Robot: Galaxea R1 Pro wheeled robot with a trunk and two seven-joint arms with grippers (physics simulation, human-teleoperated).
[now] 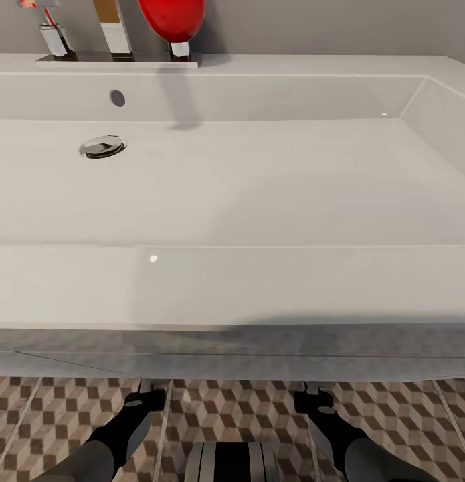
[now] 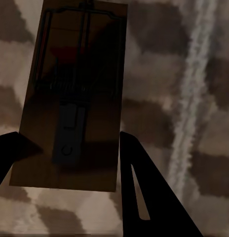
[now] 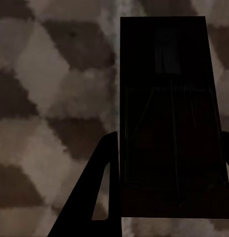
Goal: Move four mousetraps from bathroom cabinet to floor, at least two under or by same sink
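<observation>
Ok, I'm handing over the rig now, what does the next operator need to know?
Left end effector: shut on a mousetrap, low over the floor.
Right end effector: shut on a second mousetrap, also just above the tiles.
Both arms reach under the front of the sink.
Done: two traps brought to the sink.
Left: set both down there; the other two traps aren't in view.

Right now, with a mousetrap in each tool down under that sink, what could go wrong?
Both tools reach beneath the sink, where shadow darkens each wrist view. The left mousetrap sits tilted between the left tool fingers and might land crooked. The right mousetrap could drop from the right tool onto the bathroom floor and bounce away.
</observation>
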